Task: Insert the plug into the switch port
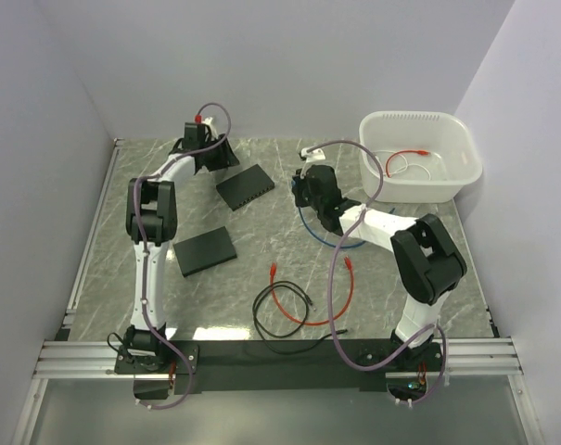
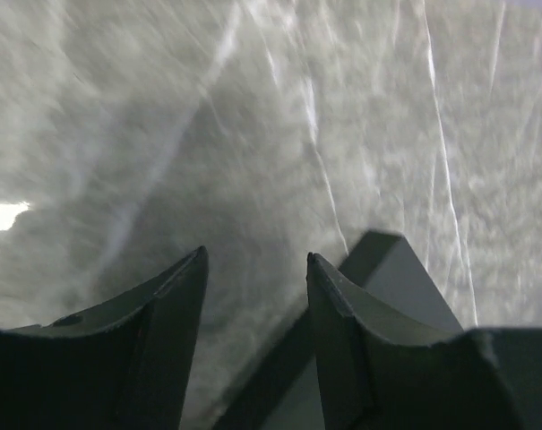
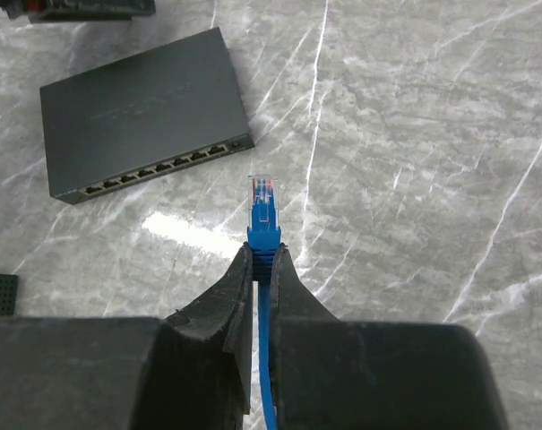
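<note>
**Lower centre of the right wrist view: plug pinched and aimed toward the ports**

Low in the middle of the right wrist view, our right gripper (image 3: 263,262) is clenched on the blue boot of the Ethernet plug (image 3: 262,199). The clear tip is left free and points up the frame, so it can enter a port nose first. Its blue cable (image 3: 268,376) runs down between the fingers.

At upper left the network switch (image 3: 145,98) lies flat on the marble table (image 3: 414,134), well apart from the plug, with its row of ports (image 3: 154,168) facing us. We judge the plug must swing left before going in.

In the left wrist view our left gripper (image 2: 256,260) is part open, down close to the table. A dark corner, which we take for the switch, shows at lower right. We judge the gripper is placed there to brace the switch against the push.
</note>
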Robot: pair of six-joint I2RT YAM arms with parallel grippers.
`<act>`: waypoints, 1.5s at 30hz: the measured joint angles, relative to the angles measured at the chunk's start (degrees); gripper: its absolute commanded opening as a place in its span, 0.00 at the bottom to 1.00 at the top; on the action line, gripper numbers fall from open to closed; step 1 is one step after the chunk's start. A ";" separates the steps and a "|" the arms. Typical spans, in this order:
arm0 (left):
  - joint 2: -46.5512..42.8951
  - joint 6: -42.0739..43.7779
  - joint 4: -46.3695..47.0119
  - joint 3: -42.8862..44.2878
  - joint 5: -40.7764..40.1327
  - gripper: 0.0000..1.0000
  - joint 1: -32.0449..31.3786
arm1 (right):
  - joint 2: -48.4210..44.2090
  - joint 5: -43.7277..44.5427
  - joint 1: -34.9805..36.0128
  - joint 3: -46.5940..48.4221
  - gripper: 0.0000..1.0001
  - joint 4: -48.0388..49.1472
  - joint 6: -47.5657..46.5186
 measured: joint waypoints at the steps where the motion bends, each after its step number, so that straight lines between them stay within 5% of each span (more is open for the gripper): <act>1: -0.55 -0.09 0.15 -1.16 0.35 0.55 -0.24 | -0.22 -0.11 -0.04 -0.20 0.00 -0.04 0.11; 16: -13.62 -1.14 14.97 -27.78 4.44 0.50 -7.10 | -7.15 -3.39 0.66 -8.46 0.00 -0.79 6.03; 23: -20.24 -4.79 20.11 -39.65 3.87 0.51 -11.54 | -7.72 -1.18 8.66 -10.86 0.00 -6.21 9.94; 29: -21.14 -7.89 20.61 -41.16 2.40 0.52 -11.76 | -7.65 -0.44 15.37 -10.84 0.00 -10.10 12.61; 45: -27.69 -16.44 27.04 -53.33 -0.85 0.49 -10.14 | 0.92 0.46 15.08 -7.34 0.00 -16.06 15.08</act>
